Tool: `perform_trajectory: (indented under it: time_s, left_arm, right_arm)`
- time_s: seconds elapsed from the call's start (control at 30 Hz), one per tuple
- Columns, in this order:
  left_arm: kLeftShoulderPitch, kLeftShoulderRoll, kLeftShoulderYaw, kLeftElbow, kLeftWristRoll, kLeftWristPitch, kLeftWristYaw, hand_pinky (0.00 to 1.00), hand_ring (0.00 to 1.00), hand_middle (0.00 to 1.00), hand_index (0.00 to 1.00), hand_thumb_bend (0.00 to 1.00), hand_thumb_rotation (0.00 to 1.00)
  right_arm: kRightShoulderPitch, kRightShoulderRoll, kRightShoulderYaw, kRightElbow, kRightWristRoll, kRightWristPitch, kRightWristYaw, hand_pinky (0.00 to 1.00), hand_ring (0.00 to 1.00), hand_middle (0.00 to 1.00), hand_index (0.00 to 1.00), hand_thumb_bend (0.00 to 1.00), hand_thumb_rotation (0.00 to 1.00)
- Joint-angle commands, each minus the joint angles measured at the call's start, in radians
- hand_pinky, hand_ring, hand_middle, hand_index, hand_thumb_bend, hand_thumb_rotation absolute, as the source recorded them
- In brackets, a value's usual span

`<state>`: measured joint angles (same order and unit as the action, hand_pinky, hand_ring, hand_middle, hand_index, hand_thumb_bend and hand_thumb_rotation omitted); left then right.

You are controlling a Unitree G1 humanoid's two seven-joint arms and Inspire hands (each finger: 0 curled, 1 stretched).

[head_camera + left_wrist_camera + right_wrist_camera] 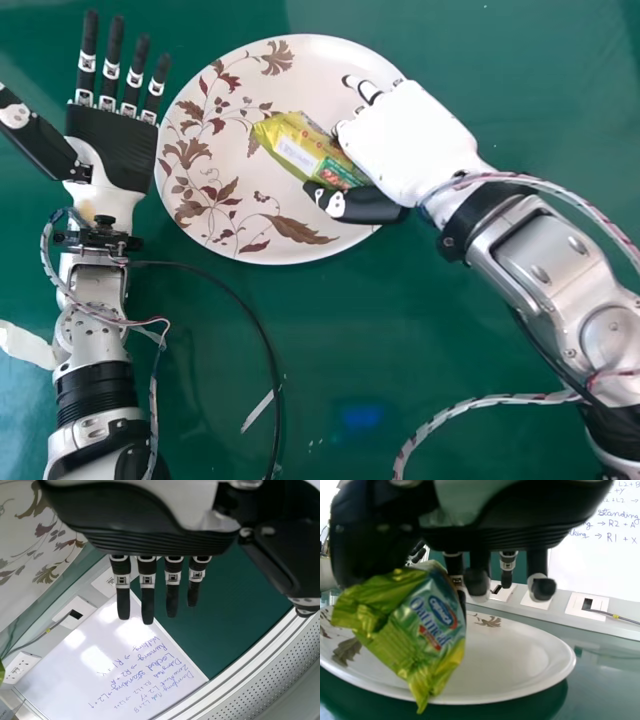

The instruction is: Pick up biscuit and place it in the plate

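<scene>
My right hand (pixel 408 140) is over the right part of the white floral plate (pixel 340 75), curled round the biscuit packet (pixel 300 148), whose left end sticks out over the plate's middle. In the right wrist view the green and yellow packet (pixel 427 625) hangs beside the thumb and fingers of my right hand (pixel 477 581), above the plate (pixel 515 660). On the left of the head view my left hand (pixel 112 145) lies idle, palm up with straight fingers, next to the plate's left rim.
The plate stands on a green table (pixel 330 330). A black cable (pixel 245 312) runs from the left wrist towards the front edge, and a braided cable (pixel 470 403) hangs near the right arm. A whiteboard (pixel 110 665) and wall sockets are behind the table.
</scene>
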<state>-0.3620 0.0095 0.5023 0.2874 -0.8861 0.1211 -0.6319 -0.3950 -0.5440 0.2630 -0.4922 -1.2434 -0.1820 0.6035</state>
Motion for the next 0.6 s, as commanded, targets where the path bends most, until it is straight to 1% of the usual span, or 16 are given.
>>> perform_trajectory:
  time_s: [0.0, 0.17, 0.23, 0.3, 0.37, 0.43, 0.57]
  left_arm:
    - [0.084, -0.047, 0.000, 0.085, -0.013, 0.039, 0.011, 0.75, 0.78, 0.87, 0.92, 1.00, 0.64]
    - [0.093, -0.055, -0.004, 0.066, -0.013, 0.044, 0.022, 0.73, 0.77, 0.86, 0.91, 1.00, 0.64]
    - [0.096, -0.055, -0.006, 0.067, -0.006, 0.037, 0.018, 0.75, 0.77, 0.86, 0.91, 1.00, 0.63]
    - [0.095, -0.052, -0.006, 0.078, -0.004, 0.030, -0.001, 0.76, 0.77, 0.86, 0.91, 1.00, 0.64]
    - [0.096, -0.053, -0.005, 0.079, -0.004, 0.032, 0.004, 0.76, 0.77, 0.86, 0.92, 1.00, 0.66]
    - [0.099, -0.055, -0.006, 0.074, -0.004, 0.033, 0.006, 0.77, 0.77, 0.86, 0.92, 1.00, 0.67]
    - [0.101, -0.055, -0.007, 0.066, -0.005, 0.037, 0.009, 0.79, 0.77, 0.87, 0.92, 1.00, 0.68]
  right_arm:
    - [-0.003, 0.012, 0.016, 0.007, 0.006, -0.001, 0.001, 0.03, 0.00, 0.00, 0.07, 0.00, 0.00]
    - [0.001, 0.015, 0.023, 0.032, 0.016, 0.000, -0.015, 0.03, 0.00, 0.01, 0.06, 0.00, 0.00]
    - [0.002, 0.017, 0.026, 0.045, 0.015, 0.004, -0.021, 0.03, 0.00, 0.00, 0.06, 0.00, 0.00]
    - [-0.002, 0.011, 0.031, 0.061, 0.013, -0.002, -0.031, 0.03, 0.00, 0.01, 0.07, 0.00, 0.00]
    - [-0.006, 0.003, 0.035, 0.083, 0.015, -0.010, -0.049, 0.03, 0.00, 0.01, 0.07, 0.03, 0.00]
    - [-0.009, 0.000, 0.037, 0.103, 0.020, -0.013, -0.066, 0.03, 0.00, 0.01, 0.06, 0.01, 0.00]
    - [-0.017, 0.002, 0.043, 0.134, 0.023, -0.008, -0.088, 0.03, 0.00, 0.01, 0.07, 0.02, 0.00]
